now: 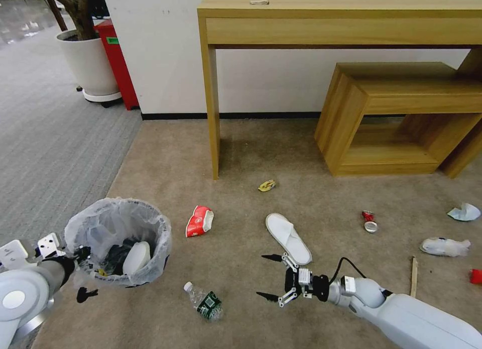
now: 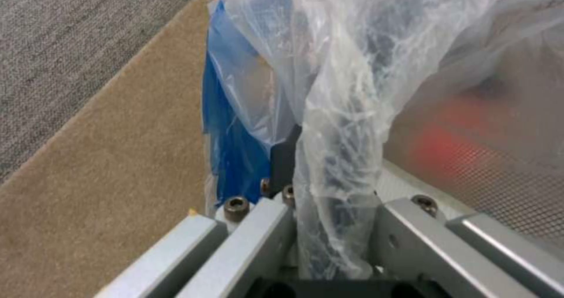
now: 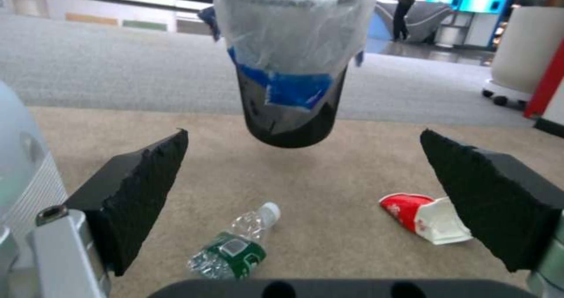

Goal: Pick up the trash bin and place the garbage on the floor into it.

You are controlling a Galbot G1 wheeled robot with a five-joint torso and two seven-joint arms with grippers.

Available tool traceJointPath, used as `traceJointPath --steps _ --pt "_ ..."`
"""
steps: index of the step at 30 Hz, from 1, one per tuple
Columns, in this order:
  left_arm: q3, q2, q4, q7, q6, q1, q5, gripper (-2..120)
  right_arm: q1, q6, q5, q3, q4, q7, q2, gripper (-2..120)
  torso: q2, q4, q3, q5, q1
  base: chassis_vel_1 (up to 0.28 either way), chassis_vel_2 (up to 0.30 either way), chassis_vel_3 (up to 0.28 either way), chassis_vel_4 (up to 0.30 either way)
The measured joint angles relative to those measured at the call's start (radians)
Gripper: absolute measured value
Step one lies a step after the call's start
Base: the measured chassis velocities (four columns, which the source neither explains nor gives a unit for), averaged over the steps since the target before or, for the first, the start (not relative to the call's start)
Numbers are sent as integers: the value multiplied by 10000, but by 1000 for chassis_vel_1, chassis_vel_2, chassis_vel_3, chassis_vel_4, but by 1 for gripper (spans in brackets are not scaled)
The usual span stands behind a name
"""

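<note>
Crinkled plastic lines the trash bin (image 1: 118,241), gripped at its rim by the left claw (image 1: 83,271) above the floor (image 1: 241,153); the crushed bottle (image 1: 205,301) lies between bin and the open right claw (image 1: 268,277), nearer the right arm

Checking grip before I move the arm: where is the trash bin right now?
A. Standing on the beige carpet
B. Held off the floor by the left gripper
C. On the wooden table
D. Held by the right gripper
B. The left gripper clamps the rim of the trash bin, whose base hangs clear above the floor in the right wrist view; the right gripper is open and empty.
</note>
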Motion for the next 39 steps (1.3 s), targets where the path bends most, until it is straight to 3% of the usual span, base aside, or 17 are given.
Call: traceJointPath --steps 9,17,25,39 --pt "-83 -27 -172 4 0 210 59 0 902 0 -43 -1098 -620 -15 456 100 1 2 0 0 0 0 0 0 0" --pt "-100 -111 -315 64 0 314 191 0 1578 -12 -324 -2309 -1435 994 986 100 1 0 0 -1 0 0 0 0 0" --pt "-5 -214 -344 88 0 293 327 0 1827 -90 -944 -2885 -1869 1747 1341 100 0 1 1 -1 0 0 0 0 0" --pt "17 -213 -426 76 -2 266 339 0 1975 -123 -1188 -3553 -2800 2085 1934 100 0 1 0 -1 0 0 0 0 0"
